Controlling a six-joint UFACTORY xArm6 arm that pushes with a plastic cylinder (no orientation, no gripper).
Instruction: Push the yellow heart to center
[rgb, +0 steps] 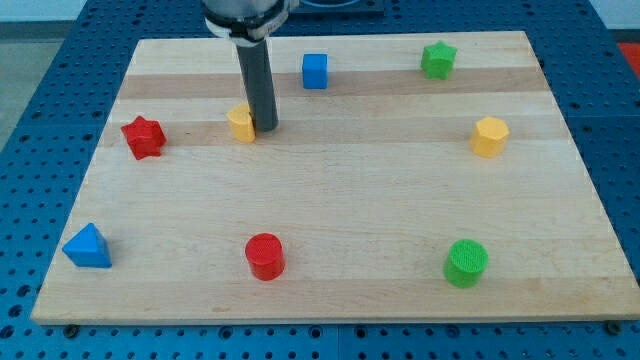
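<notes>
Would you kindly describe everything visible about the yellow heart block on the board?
The yellow heart is a small, matte, plastic-looking yellow block lying flat on the wooden board, in its upper-left part, between the red star and the blue cube. Its right side is partly hidden by my rod, so the heart outline is hard to confirm. My tip stands at its right edge, apparently touching it. No other block touches it.

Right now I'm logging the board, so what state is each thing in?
My tip: down on the board, against the yellow heart's right side.
Yellow heart: upper left, not centred.
Red star: apart, left.
Blue cube: top.
Green star: top right.
Yellow hexagon: right.
Blue triangle, red cylinder, green cylinder: bottom row.
</notes>
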